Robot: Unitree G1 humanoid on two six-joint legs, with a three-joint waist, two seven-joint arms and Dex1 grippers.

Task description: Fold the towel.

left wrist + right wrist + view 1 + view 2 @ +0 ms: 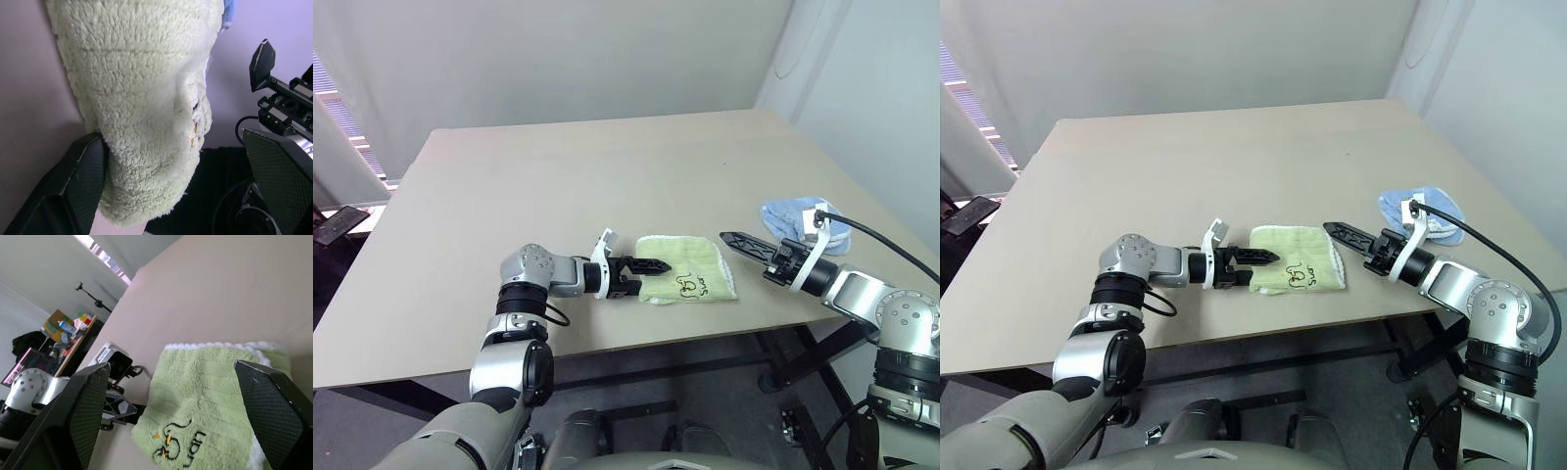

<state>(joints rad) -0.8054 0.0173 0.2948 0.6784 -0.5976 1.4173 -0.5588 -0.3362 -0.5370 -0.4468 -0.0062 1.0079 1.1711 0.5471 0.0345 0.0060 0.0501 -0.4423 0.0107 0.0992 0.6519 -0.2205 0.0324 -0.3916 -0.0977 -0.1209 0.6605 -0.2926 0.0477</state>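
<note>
The towel point(688, 269) lies folded into a small rectangle near the front edge of the desk point(558, 176), its dark printed mark facing up. The left gripper point(641, 274) has its fingers spread apart at the towel's left edge, one finger seemingly touching the terry, though no grip is clear. The right gripper point(736, 241) hangs open just off the towel's right side, with a light blue cloth point(800, 223) behind it near the desk's right edge.

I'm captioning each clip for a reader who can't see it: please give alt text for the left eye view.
A folded light green towel lies near the front edge of a tan table, with the robot's open left hand at its left edge and the open right hand just off its right edge. A crumpled light blue cloth sits behind the right hand.
</note>
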